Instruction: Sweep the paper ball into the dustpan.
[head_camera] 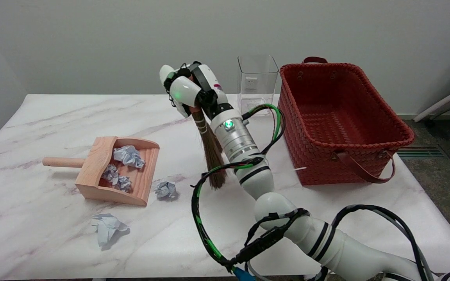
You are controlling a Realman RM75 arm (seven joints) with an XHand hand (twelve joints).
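Note:
My right hand [188, 88] is raised over the middle of the table and grips the handle of a small straw broom [212, 154], whose brown bristles hang down to the marble. A crumpled pale-blue paper ball [165, 189] lies just right of the wooden dustpan's open mouth, left of the bristle tip. The wooden dustpan [147, 171] sits at the left with its round handle [63, 162] pointing left. Three paper balls [128, 156] lie inside it. Another, flatter crumpled paper [107, 228] rests on the table in front of the dustpan.
A red woven basket [342, 128] with brown handles stands at the right. A clear plastic container [257, 84] stands at the back beside it. My arm's cables [209, 230] loop low over the table's near edge.

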